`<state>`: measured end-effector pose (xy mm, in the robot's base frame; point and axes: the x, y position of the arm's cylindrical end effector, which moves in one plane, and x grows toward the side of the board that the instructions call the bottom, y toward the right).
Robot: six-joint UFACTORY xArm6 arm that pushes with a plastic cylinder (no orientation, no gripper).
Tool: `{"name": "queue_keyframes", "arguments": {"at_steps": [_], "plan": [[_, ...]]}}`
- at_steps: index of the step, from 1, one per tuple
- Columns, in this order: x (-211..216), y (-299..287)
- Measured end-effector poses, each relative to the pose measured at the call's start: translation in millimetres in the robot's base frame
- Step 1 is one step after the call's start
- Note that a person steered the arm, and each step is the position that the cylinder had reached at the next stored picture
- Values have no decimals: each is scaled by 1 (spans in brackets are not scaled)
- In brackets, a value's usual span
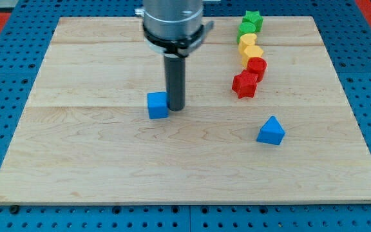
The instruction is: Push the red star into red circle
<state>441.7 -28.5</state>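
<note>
My tip (175,107) touches the blue cube (158,106) mid-frame; the red star (244,84) lies well to the right, against the red circle (257,67). No pincer here.

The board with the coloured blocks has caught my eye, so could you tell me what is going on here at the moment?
A single arm ending in a dark rod is working over a wooden board. My tip sits right beside the blue cube, on its right in the view. The red star lies off to the view's right, already up against the red circle, at the bottom of a chain running up through two yellow blocks to two green blocks. A blue triangular block sits alone lower right.
</note>
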Motion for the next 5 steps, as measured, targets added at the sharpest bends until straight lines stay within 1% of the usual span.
{"name": "queue_keyframes", "arguments": {"at_steps": [1,2,3,4,5], "plan": [[10,26],[0,51],[-38,54],[-48,68],[-37,68]]}}
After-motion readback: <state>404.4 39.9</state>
